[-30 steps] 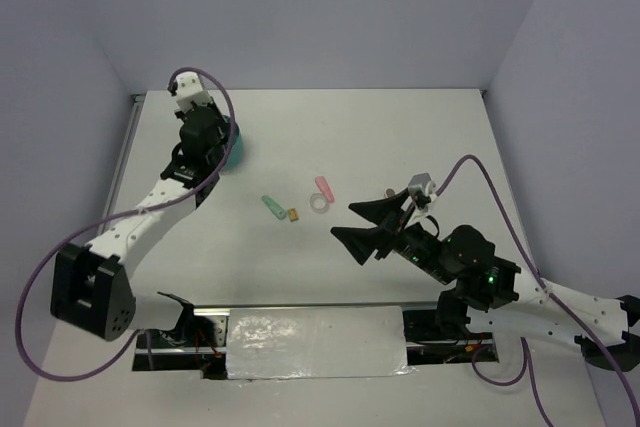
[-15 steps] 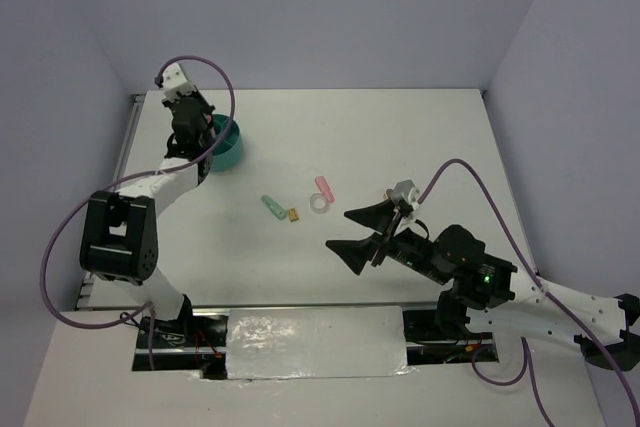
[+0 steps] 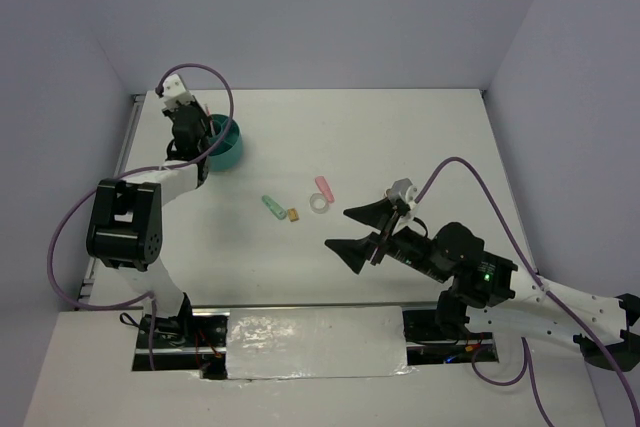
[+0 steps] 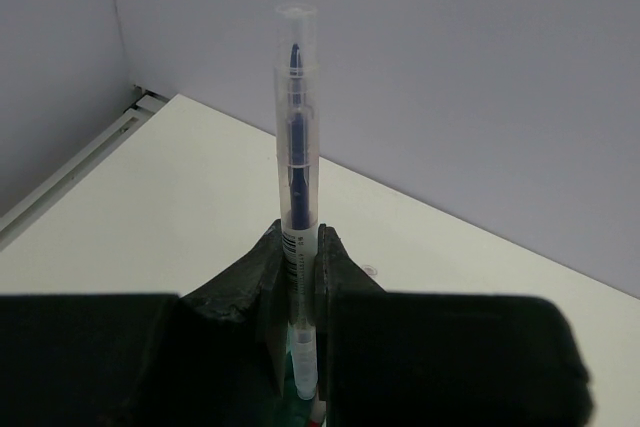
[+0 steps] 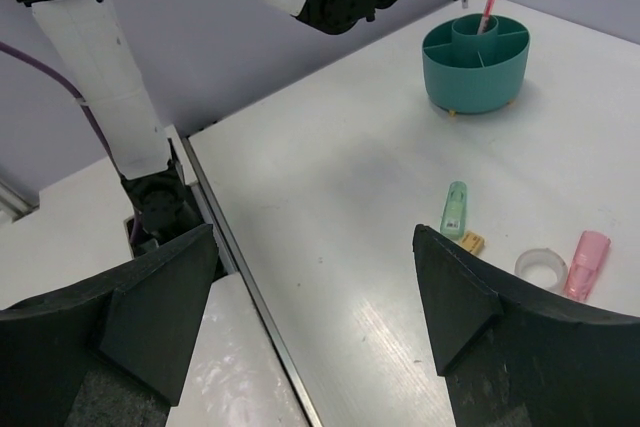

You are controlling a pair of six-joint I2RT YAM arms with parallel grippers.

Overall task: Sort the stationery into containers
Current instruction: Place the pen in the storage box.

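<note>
Clear pen [image 4: 298, 137]: upright, pinched low on barrel by left gripper [image 4: 300, 257], most of its length above the fingers. Lower end at teal organizer [image 5: 478, 82], far-left of table. Red pen [image 5: 488, 9] already in centre cup.

Risks:
- low pinch lets pen tilt or slip
- tip catches divider or red pen, lands outside

Right gripper [image 5: 312, 237] spread wide, empty, well apart from mint-green block [image 5: 455, 209] and tape ring [image 5: 541, 267].
</note>
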